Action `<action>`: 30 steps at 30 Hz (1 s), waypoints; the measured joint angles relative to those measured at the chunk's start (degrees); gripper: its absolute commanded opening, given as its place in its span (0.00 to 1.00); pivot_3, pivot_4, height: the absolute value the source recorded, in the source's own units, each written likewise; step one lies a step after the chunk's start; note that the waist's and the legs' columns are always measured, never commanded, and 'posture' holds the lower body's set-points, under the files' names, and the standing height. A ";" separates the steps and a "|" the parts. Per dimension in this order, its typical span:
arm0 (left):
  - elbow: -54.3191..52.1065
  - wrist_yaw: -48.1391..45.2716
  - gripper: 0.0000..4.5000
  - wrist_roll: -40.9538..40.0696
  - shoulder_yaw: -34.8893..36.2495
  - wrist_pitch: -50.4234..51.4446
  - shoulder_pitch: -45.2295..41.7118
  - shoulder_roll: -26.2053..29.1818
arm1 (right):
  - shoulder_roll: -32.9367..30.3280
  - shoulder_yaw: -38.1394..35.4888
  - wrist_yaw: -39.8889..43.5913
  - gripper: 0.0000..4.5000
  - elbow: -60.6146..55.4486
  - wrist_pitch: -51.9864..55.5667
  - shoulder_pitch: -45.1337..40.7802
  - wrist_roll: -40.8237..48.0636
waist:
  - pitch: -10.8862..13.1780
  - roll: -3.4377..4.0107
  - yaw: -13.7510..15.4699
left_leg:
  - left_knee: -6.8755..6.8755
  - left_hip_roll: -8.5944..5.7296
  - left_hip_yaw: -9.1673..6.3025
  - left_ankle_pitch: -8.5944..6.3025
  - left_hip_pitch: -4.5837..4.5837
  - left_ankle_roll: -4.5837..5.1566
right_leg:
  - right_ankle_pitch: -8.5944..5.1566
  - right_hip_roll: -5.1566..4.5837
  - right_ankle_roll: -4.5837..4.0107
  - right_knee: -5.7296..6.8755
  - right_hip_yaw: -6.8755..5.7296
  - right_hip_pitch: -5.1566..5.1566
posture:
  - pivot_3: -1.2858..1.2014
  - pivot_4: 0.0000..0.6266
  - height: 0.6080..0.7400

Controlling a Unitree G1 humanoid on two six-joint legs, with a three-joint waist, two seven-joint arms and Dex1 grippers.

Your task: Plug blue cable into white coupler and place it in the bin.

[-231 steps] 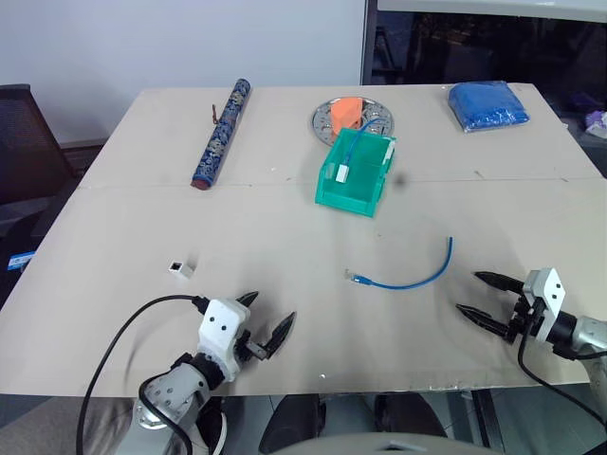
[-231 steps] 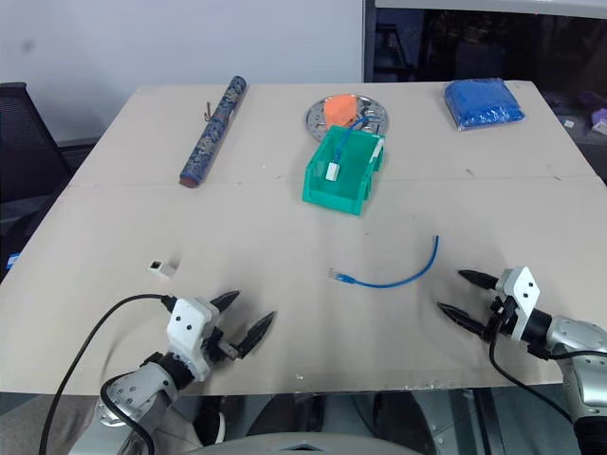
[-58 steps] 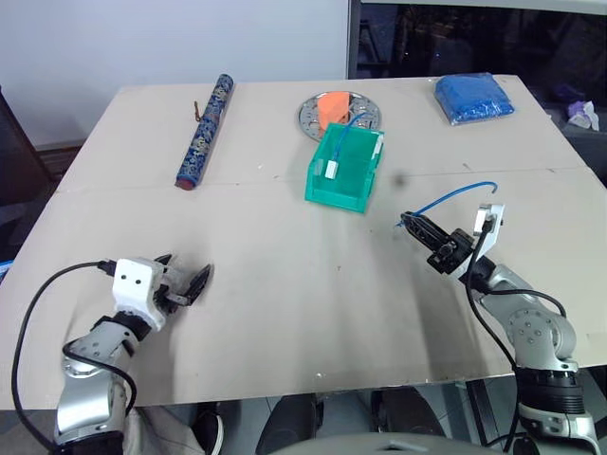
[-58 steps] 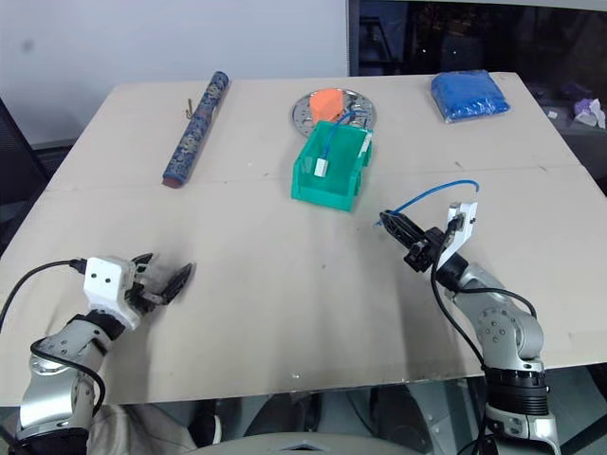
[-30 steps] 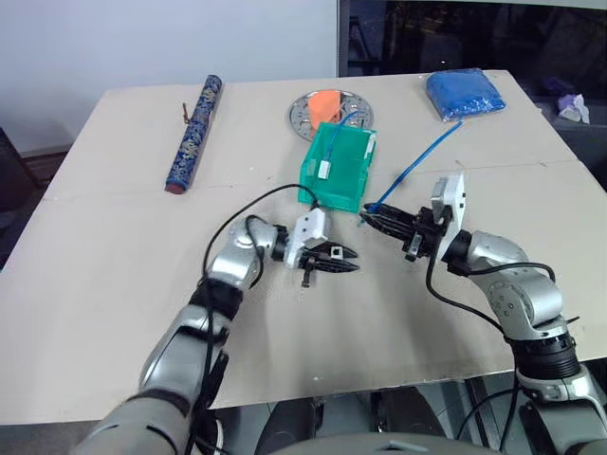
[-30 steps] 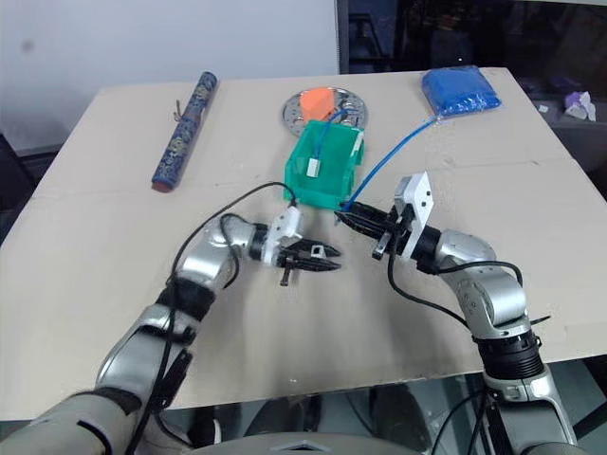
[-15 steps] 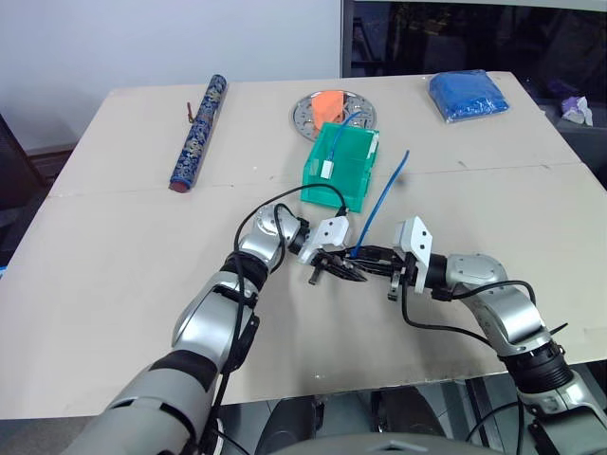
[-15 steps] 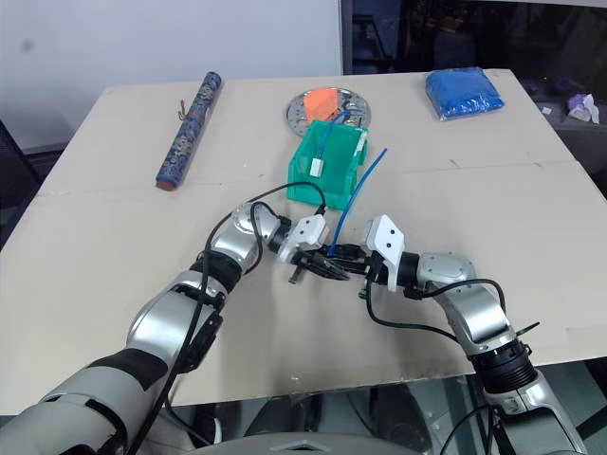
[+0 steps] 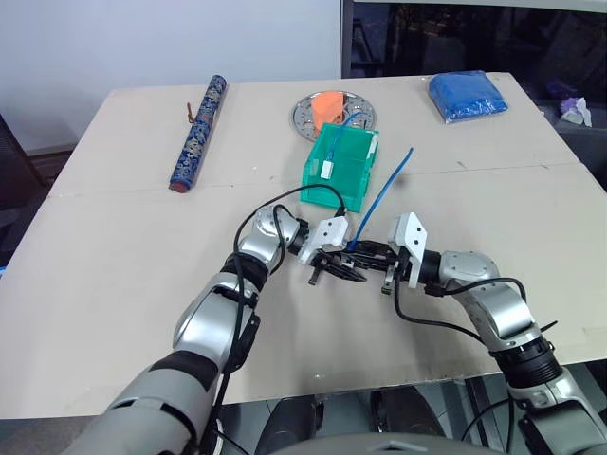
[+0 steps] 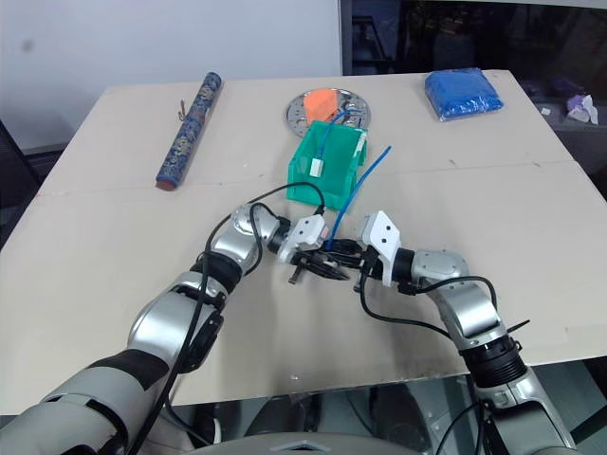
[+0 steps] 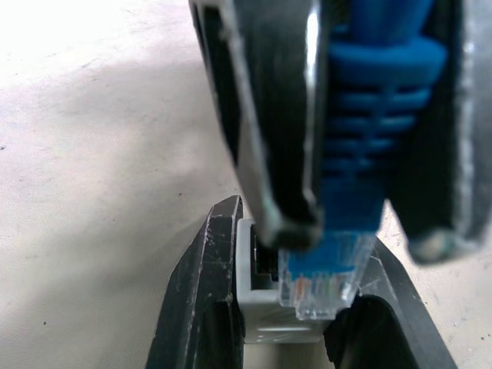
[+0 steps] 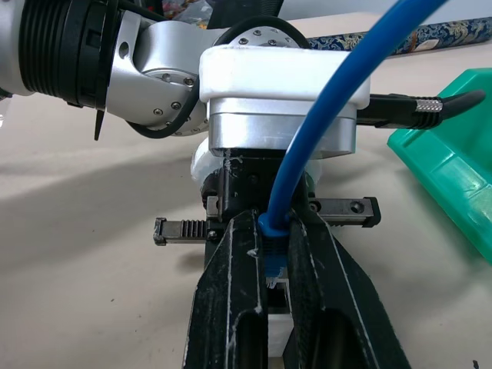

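Blue cable [image 9: 384, 192]: lifted off the worktop, now clamped in right hand [image 9: 358, 253]. White coupler [image 11: 265, 304]: taken up by left hand [image 9: 348, 270]. Both hands are brought together mid-worktop, plug at the coupler's socket.

light: bright, even | shadows: soft | left wrist close-up: blurred

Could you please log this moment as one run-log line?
phase: plugging | left gripper: shut on white coupler | right gripper: shut on blue cable | plug at socket, unseated
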 measured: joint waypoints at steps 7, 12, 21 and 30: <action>0.00 0.00 0.14 0.44 0.21 -0.49 0.02 0.01 | -0.98 -0.58 0.52 0.00 -0.55 0.69 0.52 0.38 | -0.01 -0.01 0.01 | 0.00 -0.01 -0.01 0.00 0.01 0.00 | 0.00 -0.01 0.00 0.00 0.01 0.00 | 0.52 0.24 1.00; 0.00 0.00 0.14 0.49 0.28 -0.63 0.09 0.01 | -1.25 -0.57 0.56 0.00 -0.60 0.76 0.52 0.38 | -0.02 -0.02 0.00 | 0.01 -0.01 -0.02 0.00 0.01 0.00 | 0.00 -0.01 0.00 0.01 0.01 0.01 | 0.52 0.24 1.00; 0.00 -0.01 0.14 0.99 0.64 -0.95 0.17 0.00 | -2.51 -0.88 0.95 0.00 -1.47 2.57 0.94 1.05 | -0.05 -0.05 0.01 | 0.02 -0.01 -0.03 0.00 0.02 0.00 | 0.00 -0.01 0.00 0.02 0.04 0.01 | 0.52 0.24 1.00; 0.01 0.09 0.14 1.14 1.11 -0.93 0.40 -0.03 | -1.74 0.45 -0.28 0.00 -1.51 2.51 0.46 -0.45 | -0.10 -0.07 -0.02 | 0.02 -0.02 -0.05 0.00 0.06 0.00 | 0.00 -0.01 0.00 0.03 0.07 0.01 | 0.52 0.24 1.00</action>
